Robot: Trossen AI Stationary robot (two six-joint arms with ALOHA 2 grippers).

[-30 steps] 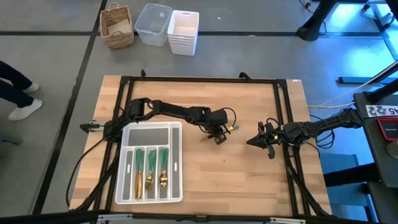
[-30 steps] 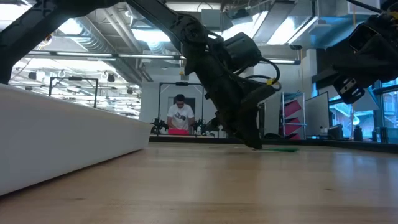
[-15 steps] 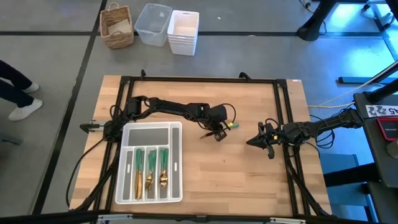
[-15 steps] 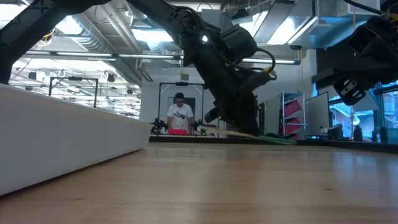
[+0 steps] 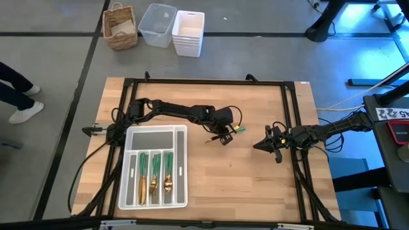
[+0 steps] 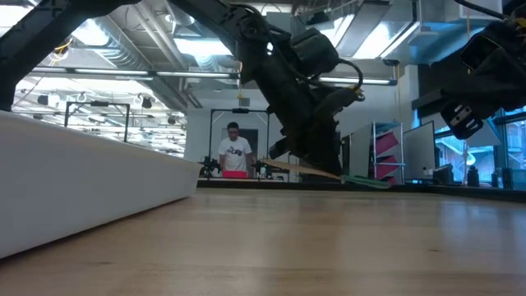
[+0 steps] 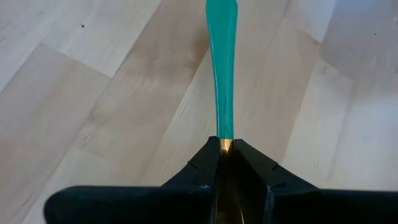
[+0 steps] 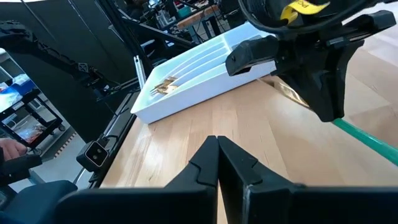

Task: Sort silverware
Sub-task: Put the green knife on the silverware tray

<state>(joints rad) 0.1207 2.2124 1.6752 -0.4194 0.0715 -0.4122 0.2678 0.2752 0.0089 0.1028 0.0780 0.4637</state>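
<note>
My left gripper [image 7: 225,149] clenches one piece of silverware [image 7: 222,68] by its gold end, lifted just above the worktop [image 5: 255,185] beside the tray [image 5: 131,201]. My right gripper [image 5: 261,145] waits clenched.

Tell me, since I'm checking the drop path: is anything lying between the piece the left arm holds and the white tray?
Nothing visible does. The left hand grips a green-handled piece lifted off the table; only bare wood lies between it and the tray. The right hand waits shut on the far side.

Green-handled gold utensil [image 7: 222,74] held just above the table, three groups of pieces [image 5: 154,174] lying in tray compartments
</note>
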